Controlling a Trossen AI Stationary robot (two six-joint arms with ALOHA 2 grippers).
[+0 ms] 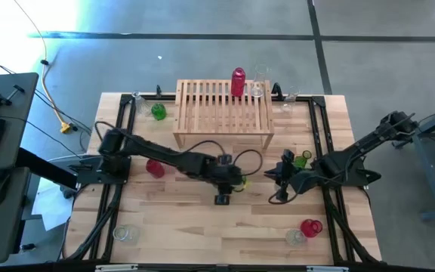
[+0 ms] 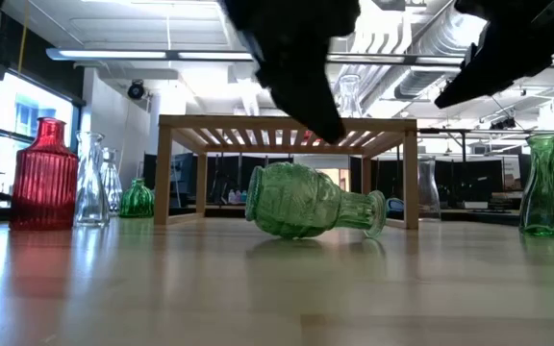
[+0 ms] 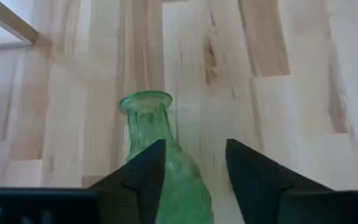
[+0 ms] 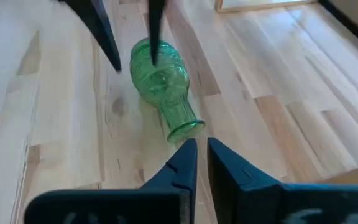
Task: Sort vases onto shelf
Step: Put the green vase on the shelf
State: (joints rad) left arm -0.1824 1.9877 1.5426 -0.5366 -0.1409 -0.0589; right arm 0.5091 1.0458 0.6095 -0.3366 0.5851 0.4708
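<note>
A green glass vase (image 2: 306, 200) lies on its side on the table's planks in front of the shelf (image 1: 223, 113), its mouth (image 4: 185, 130) turned toward my right gripper. My left gripper (image 3: 194, 165) is open and slants down over the vase's body. Its two fingers (image 4: 104, 37) stand just above the vase, apart from it in the low view. My right gripper (image 4: 202, 155) is shut on nothing, raised a short way off the vase's mouth. A red vase (image 1: 238, 81) and a clear vase (image 1: 259, 89) stand on the shelf's slatted top.
A green vase (image 1: 302, 159) stands upright near my right gripper. A red vase (image 1: 155, 168) stands by the left arm, a green one (image 1: 158, 111) left of the shelf. Clear vases (image 1: 124, 234) and a red one (image 1: 310, 227) stand near the front edge. Bare planks lie in the front middle.
</note>
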